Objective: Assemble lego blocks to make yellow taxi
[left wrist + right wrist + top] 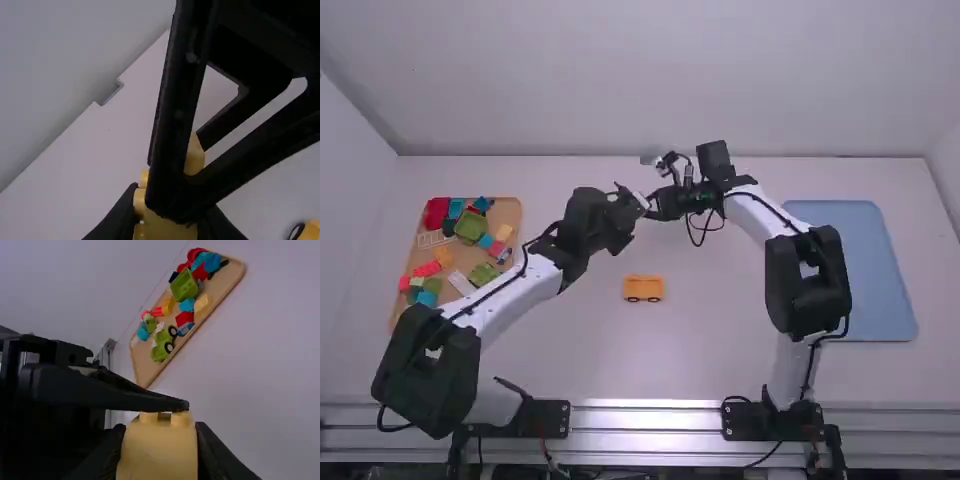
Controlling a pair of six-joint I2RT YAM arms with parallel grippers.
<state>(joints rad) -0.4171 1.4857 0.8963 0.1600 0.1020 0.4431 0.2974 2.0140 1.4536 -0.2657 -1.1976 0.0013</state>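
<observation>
While the yellow block (pixel 159 455) is being suspended above the surface (pixel 720 370), its studded top is showing beside a black finger of the left arm. I am judging it light, rigid and hard, not fragile, but its smooth plastic is probably being prone to slip or twist. The right pincer (pixel 160 429) is clenching it across its opposite sides; the left pincer (pixel 172 202) is opening to release it, so the right one is taking over the hold. I am recommending a squared grip on the flat side walls, low enough to be leaving the studs and underside free for mating. Should both arms be pulling unevenly, the block is likely going to be skewing or popping loose.

Below, the wheeled base (pixel 643 288) is standing upright on the surface, apart from both pincers. I am expecting it to be rolling if nudged, so I am advising straight-down pressure, with its body being steadied along the sides.

Farther out, the wooden tray (pixel 145 367) is holding mixed blocks on the left; the blue tray (pixel 865 270) is lying on the right.
</observation>
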